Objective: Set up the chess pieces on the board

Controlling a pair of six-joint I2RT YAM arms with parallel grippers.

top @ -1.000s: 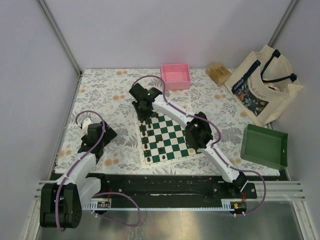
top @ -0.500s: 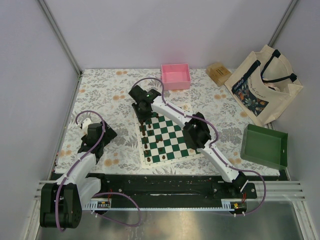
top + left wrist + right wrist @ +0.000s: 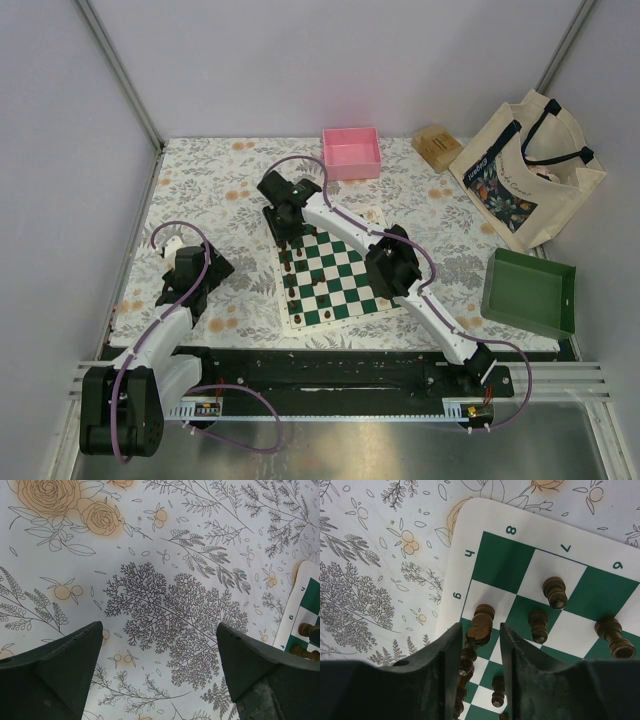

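White-walled enclosure; tabletop [image 3: 200, 180] covered in a floral-print cloth. Flat green-and-white checked board [image 3: 340, 270] lies at centre, slightly turned. Dark brown chess pieces [image 3: 291, 281] stand mainly along its left edge and near edge; a few cream pieces can be made out. Right arm reaches across the board to its far-left corner. Right claw [image 3: 481, 630] points down there, fingers slightly apart, bracketing a dark brown knight [image 3: 480, 624] with a sliver of board showing on either side. Knight sits in the outermost row, close to the white border by the letter g. Three more brown pieces stand just beyond it on neighbouring squares, others crowd below the fingers. Left claw [image 3: 159, 630] hovers over bare cloth left of the board, fingers wide apart, nothing between them. Square pink tray [image 3: 351, 152] at far edge, green tray [image 3: 528, 292] at right, printed canvas tote bag [image 3: 527, 170] at far right.
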